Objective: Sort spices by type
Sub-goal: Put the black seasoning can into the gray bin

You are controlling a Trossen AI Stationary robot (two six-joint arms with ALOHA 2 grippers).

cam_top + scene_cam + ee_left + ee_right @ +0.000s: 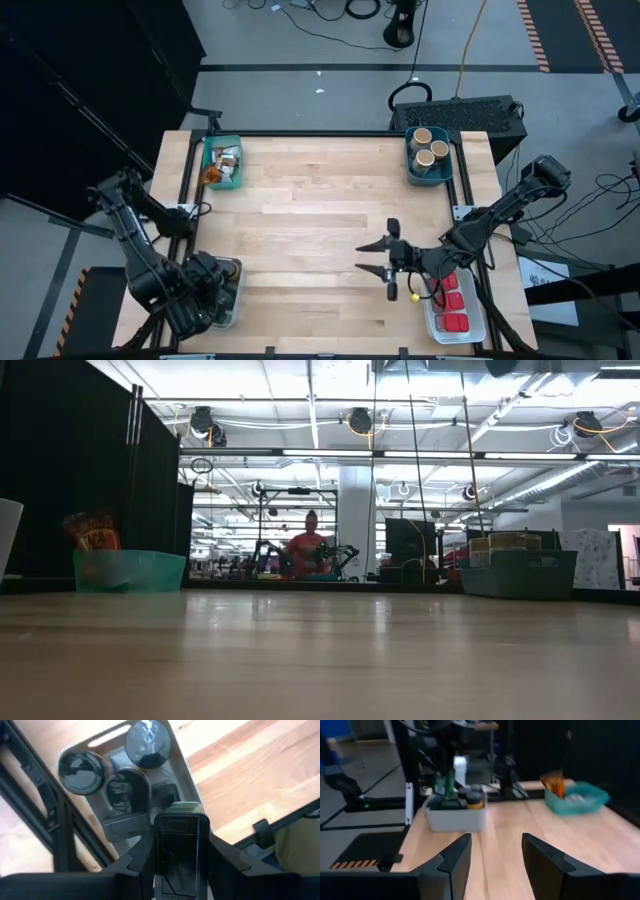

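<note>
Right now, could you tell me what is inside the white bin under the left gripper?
The white bin holds several dark jars, seen lid-up. The left gripper holds a dark tin above it, covering part of the bin's floor, so the full count stays hidden.

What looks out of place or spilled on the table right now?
Nothing spilled. One flat orange printed packet pokes over the rim of the teal plastic bin. The left end effector holds a dark rectangular tin above the white bin.
</note>
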